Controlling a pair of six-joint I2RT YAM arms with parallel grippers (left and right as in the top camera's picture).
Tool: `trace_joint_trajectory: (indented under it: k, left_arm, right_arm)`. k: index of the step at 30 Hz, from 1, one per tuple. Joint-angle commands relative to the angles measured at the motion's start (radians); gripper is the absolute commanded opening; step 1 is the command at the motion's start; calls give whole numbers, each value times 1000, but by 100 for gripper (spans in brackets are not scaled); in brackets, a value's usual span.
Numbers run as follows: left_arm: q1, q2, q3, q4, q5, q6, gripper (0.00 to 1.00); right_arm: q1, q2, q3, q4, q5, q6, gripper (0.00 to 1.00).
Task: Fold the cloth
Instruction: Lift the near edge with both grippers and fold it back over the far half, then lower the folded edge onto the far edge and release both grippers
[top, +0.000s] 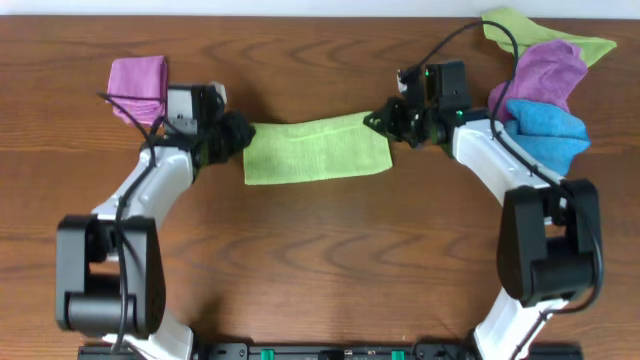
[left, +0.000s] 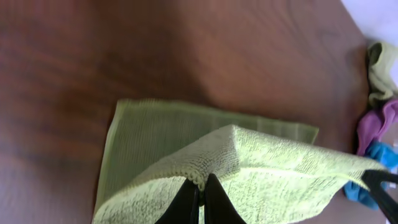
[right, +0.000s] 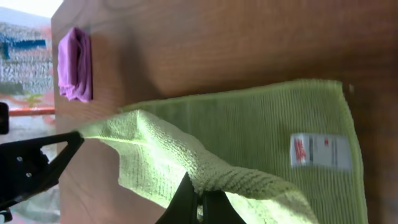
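Observation:
The lime-green cloth (top: 315, 150) lies across the middle of the table as a long strip, doubled over on itself. My left gripper (top: 240, 135) is shut on its left end, and my right gripper (top: 385, 122) is shut on its right end. In the left wrist view the black fingers (left: 186, 202) pinch a raised edge of the cloth (left: 249, 155) above the flat lower layer. The right wrist view shows the same pinch at my right gripper (right: 200, 198), with the cloth's (right: 261, 124) white tag (right: 318, 151) lying flat on the lower layer.
A folded purple cloth (top: 137, 85) sits at the back left behind my left arm. At the back right lies a heap of a duller green cloth (top: 520, 30), a purple cloth (top: 545, 70) and a blue cloth (top: 550, 130), close to my right arm.

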Motion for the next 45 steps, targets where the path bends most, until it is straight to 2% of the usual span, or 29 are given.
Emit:
trace_joint_trajectory:
  k: [1,7,14,28,29,30,31,32,34,35,36,37,38,39,41,43,45]
  left_arm:
    - [3,47,77,-8,-21,0,6]
    - [3,86,138,-124,-29,38,6]
    - [3,86,138,-318,-28,99,6]
    - [3,86,138,-412,-22,125,6]
    - [3,86,138,-412,-22,125,6]
    - [3,86,138,-411,-21,125,23]
    - [4,86,138,-411,-21,125,42]
    - [3,85,138,-411,-19,126,43]
    - [3,76,140,-411,-16,140,44]
    - [3,68,144,-411,-14,151,47]
    - [3,60,150,-411,-12,162,49]
    - [1,51,158,-410,-10,180,51]
    - [-3,41,168,-410,-13,201,54]
    - [-12,25,185,-409,-34,241,55]
    - [-23,15,192,-404,-90,260,51]
    - [-31,14,192,-401,-154,259,33]
    - [-44,19,191,-399,-225,259,10]
  right_arm:
    - [7,40,72,2,19,23,1]
    - [7,66,113,-29,14,26,2]
    - [7,66,113,-246,1,-24,2]
    - [7,66,113,-362,52,-43,2]
    - [6,66,113,-363,52,-43,15]
    - [6,66,113,-364,51,-43,39]
    - [6,66,113,-365,51,-43,54]
    - [6,66,113,-365,51,-51,63]
    - [2,64,113,-361,51,-66,68]
    - [-1,62,113,-357,51,-66,64]
    - [-3,58,113,-352,50,-69,56]
    - [-5,55,116,-348,50,-69,37]
    - [-6,48,123,-346,51,-72,8]
    - [-6,39,145,-346,61,-77,2]
    - [2,29,172,-347,109,-84,2]
    - [18,24,193,-347,173,-107,2]
    - [41,24,203,-347,267,-121,2]
